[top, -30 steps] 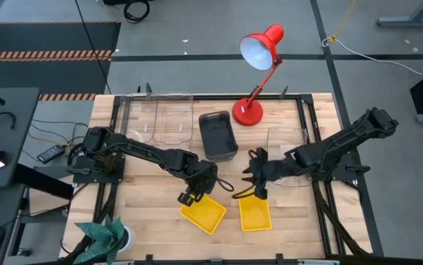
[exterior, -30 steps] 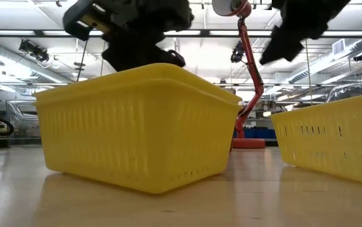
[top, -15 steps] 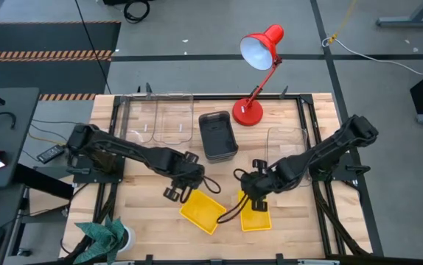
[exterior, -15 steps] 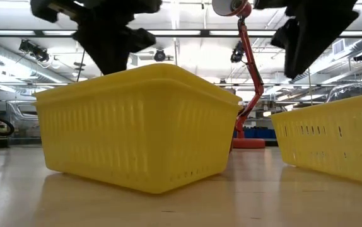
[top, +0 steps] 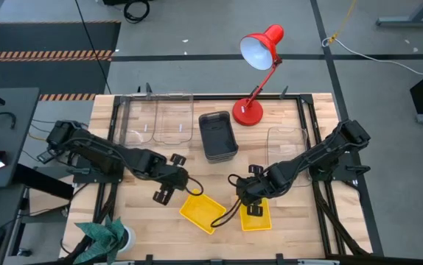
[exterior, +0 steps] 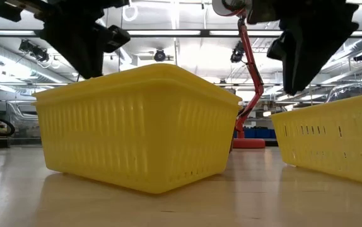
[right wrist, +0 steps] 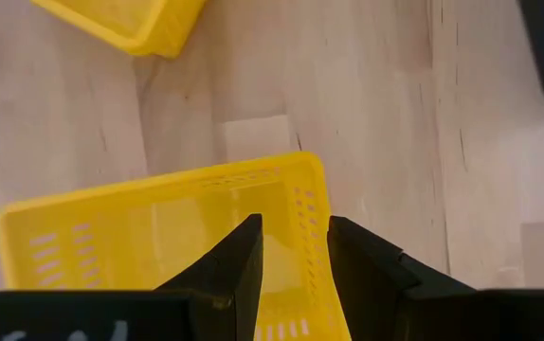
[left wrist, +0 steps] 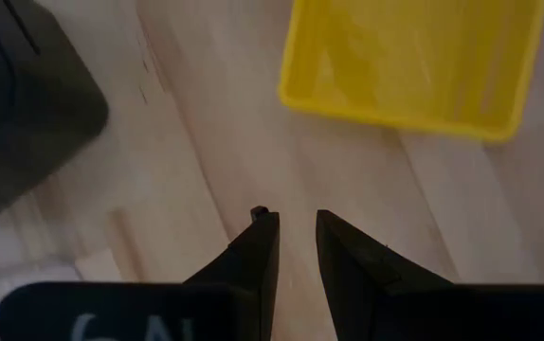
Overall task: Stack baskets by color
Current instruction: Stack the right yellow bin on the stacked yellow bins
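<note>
Two yellow baskets rest upright on their bottoms near the table's front edge: the left one (top: 201,212) turned askew, the right one (top: 256,216) square to the edge. My left gripper (top: 161,195) hangs over bare wood to the left of the left basket (left wrist: 414,62), open a narrow gap and holding nothing. My right gripper (top: 250,206) hangs open above the right basket's far end (right wrist: 253,204), its fingers either side of one side wall and well clear of the rim (exterior: 332,113). A stack of dark grey baskets (top: 217,135) sits at the centre back.
A red desk lamp (top: 250,112) stands on the table's far side behind the dark grey baskets. Two clear baskets sit at the back left and another (top: 288,146) under my right arm. Bare wood lies between and in front of the yellow baskets.
My left gripper has drawn away from the left yellow basket toward the table's left edge, rising a little. My right gripper has come toward the near edge over the right yellow basket and tipped more steeply downward. Neither basket has moved.
</note>
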Controlling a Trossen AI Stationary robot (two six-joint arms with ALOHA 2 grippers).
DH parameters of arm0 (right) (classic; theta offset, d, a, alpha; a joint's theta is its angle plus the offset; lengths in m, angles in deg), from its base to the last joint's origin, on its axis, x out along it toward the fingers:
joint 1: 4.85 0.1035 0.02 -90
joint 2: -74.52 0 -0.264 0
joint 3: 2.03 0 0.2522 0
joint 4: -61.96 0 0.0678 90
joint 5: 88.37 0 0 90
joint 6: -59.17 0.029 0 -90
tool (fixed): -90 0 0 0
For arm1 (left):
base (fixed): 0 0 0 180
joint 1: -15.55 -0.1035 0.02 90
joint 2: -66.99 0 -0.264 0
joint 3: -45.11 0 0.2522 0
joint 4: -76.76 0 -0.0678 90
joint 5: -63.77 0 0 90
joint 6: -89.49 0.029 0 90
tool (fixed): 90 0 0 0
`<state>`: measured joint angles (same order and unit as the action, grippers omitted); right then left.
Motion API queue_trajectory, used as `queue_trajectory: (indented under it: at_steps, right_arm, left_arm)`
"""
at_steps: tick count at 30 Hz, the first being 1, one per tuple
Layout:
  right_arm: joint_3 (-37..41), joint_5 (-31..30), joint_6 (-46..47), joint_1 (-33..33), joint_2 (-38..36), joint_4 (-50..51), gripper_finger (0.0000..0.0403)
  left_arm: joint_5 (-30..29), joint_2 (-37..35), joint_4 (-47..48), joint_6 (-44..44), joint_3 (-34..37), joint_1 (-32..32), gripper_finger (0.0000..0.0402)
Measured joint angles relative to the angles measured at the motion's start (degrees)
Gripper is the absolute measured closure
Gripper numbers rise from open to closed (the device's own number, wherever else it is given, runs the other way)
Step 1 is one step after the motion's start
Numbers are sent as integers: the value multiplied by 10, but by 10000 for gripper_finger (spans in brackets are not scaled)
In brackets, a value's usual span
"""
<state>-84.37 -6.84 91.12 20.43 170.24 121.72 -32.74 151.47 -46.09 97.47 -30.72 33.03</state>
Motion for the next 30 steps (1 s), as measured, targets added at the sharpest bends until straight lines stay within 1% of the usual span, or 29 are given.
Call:
queue_trajectory:
  at_steps: [4,8,15,24,27,30]
  right_arm:
    - [0,2,-2,-6,10,10,276]
    - [0,5,-8,-13,17,17,276]
    - [1,9,-20,-23,40,21,271]
    - [1,38,-32,-39,66,14,233]
    - [1,38,-35,-43,70,8,232]
    - [1,41,-36,-45,72,8,243]
  left_arm:
    - [-22,-33,-13,-18,14,16,322]
    - [-42,-51,-7,-35,17,29,322]
    - [-44,-60,-7,-47,17,42,322]
    - [-45,-59,-7,-58,17,44,322]
    - [-44,-59,-8,-61,17,44,322]
    - [-44,-59,-7,-63,17,44,322]
